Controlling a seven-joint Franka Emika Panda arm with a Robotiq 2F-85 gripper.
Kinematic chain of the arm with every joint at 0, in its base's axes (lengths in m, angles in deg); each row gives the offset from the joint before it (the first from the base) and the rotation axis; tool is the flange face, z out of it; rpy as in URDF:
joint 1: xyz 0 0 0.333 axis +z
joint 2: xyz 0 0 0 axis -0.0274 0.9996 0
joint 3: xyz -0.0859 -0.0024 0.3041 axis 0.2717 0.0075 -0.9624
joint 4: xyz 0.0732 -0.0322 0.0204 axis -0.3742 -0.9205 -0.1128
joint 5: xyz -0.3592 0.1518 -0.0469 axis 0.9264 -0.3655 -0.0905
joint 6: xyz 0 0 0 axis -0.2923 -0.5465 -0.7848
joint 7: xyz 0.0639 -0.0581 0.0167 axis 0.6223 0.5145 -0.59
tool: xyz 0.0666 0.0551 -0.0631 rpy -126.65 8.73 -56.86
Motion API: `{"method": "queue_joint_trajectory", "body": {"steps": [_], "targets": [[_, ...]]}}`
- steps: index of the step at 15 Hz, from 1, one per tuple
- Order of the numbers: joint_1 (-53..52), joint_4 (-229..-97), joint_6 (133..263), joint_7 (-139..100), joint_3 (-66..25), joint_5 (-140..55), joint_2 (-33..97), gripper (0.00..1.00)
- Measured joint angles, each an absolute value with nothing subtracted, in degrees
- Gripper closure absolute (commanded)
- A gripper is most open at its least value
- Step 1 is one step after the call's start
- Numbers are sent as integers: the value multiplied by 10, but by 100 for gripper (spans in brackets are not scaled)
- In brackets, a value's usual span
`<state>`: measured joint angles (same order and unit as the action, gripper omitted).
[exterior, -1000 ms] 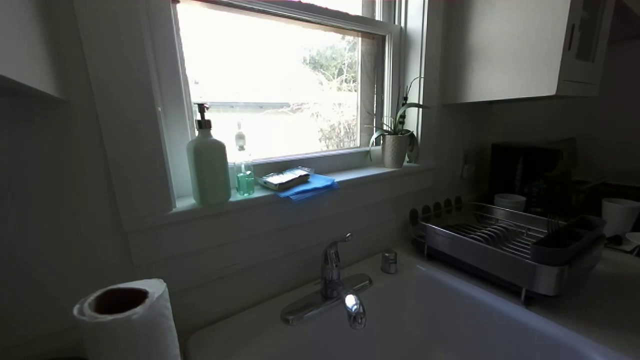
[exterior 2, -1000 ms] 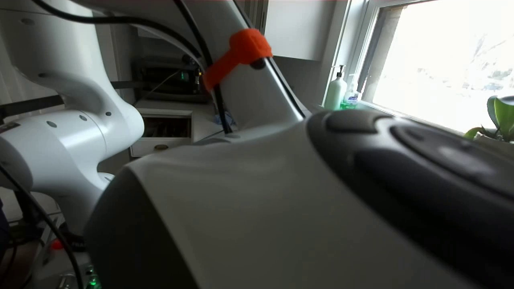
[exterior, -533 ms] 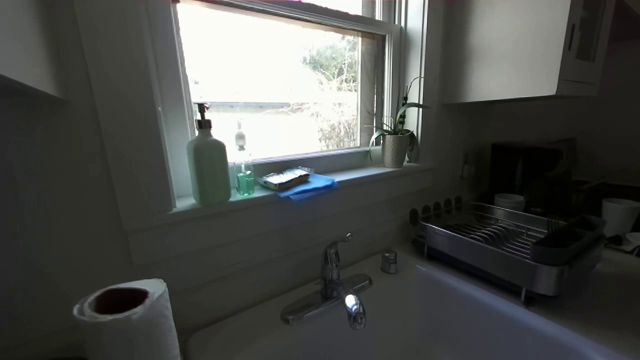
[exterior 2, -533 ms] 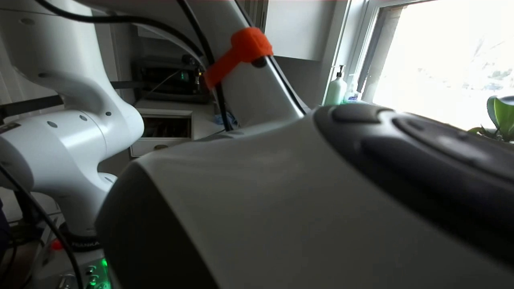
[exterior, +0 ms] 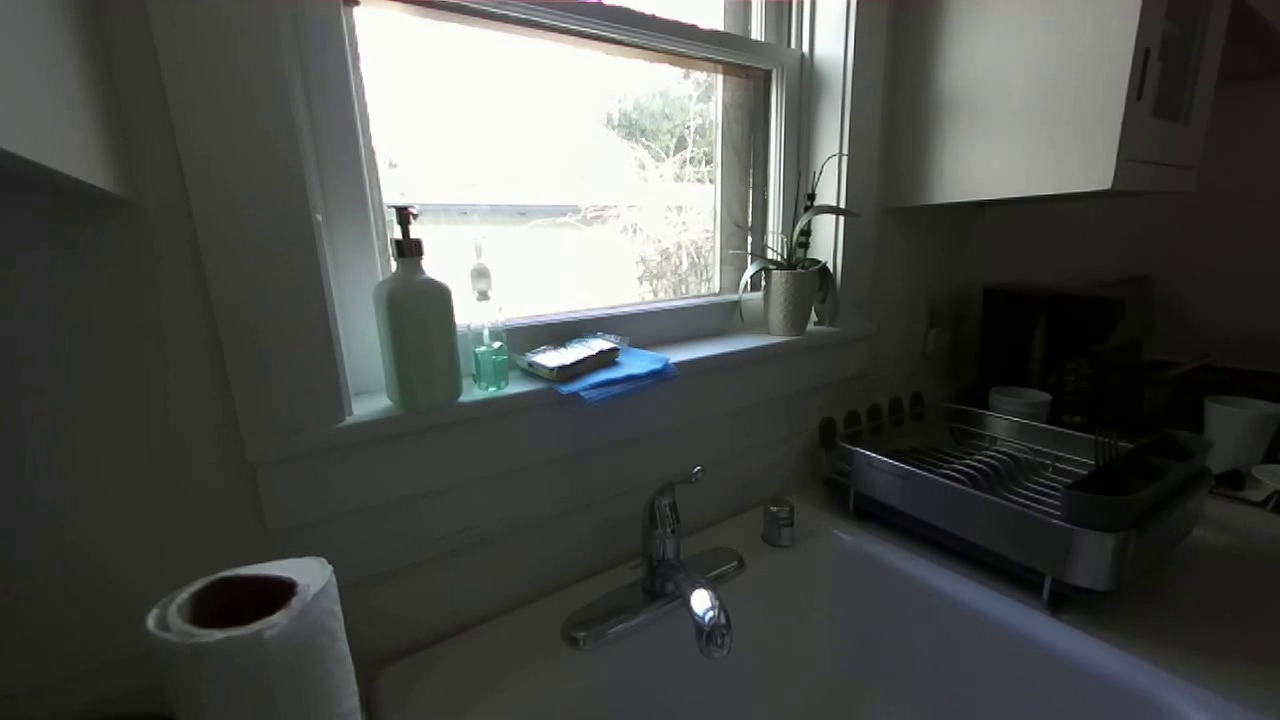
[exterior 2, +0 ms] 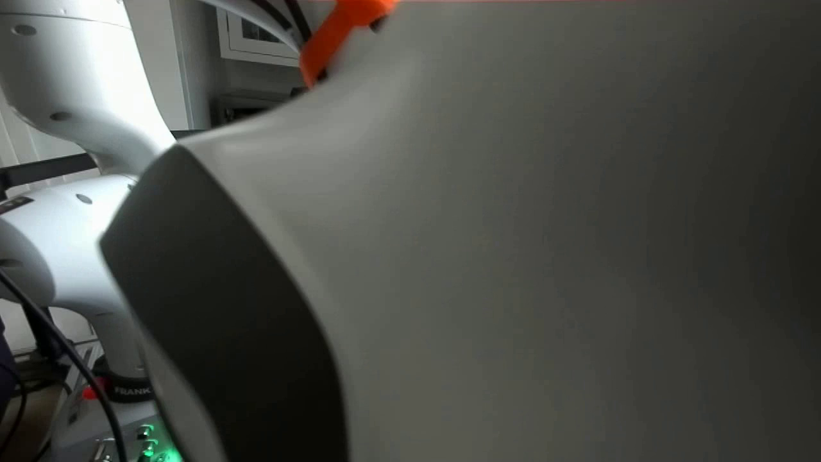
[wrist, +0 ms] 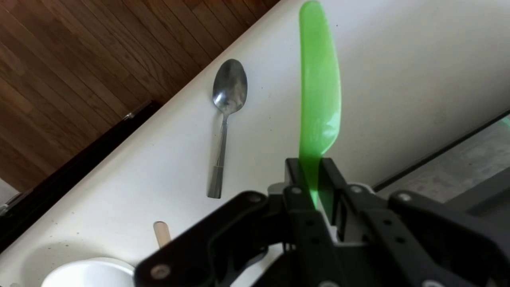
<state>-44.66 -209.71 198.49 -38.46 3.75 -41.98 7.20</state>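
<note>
In the wrist view my gripper [wrist: 310,167] is shut on a bright green plastic knife [wrist: 318,79]. The blade points up and away from the fingers, and its lower end lies between the pads. Below and to its left, a metal spoon [wrist: 230,87] rests on a white countertop [wrist: 263,131], apart from the gripper. The tip of a tan stick-like piece [wrist: 161,233] shows beside the left finger linkage; the linkage hides the rest. A white round vessel [wrist: 91,275] is partly cut off at the bottom edge. Neither exterior view shows the gripper.
The pale arm [exterior 2: 513,256] fills most of an exterior view. Elsewhere are a faucet [exterior: 662,540] over a white sink [exterior: 900,600], a dish rack [exterior: 1000,510], a paper towel roll [exterior: 260,660] and a soap bottle [exterior: 418,335]. The counter edge drops to a wooden floor [wrist: 79,71].
In an exterior view the arm has swung up and across, now covering the window, bottles and plant; its orange strap has shifted up and left. The sink area looks the same.
</note>
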Motion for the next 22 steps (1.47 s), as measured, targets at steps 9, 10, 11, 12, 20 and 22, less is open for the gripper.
{"method": "queue_joint_trajectory", "body": {"steps": [9,10,11,12,20,22], "targets": [[-417,-2097,1936,-385,37,-441,27,96],[-410,-2096,1935,-385,37,-446,26,96],[-403,-2096,1935,-385,37,-452,24,96],[-396,-2095,1935,-385,37,-459,23,96],[-344,-2051,1854,-399,58,-560,25,96],[-339,-2029,1813,-398,69,-578,35,96]]}}
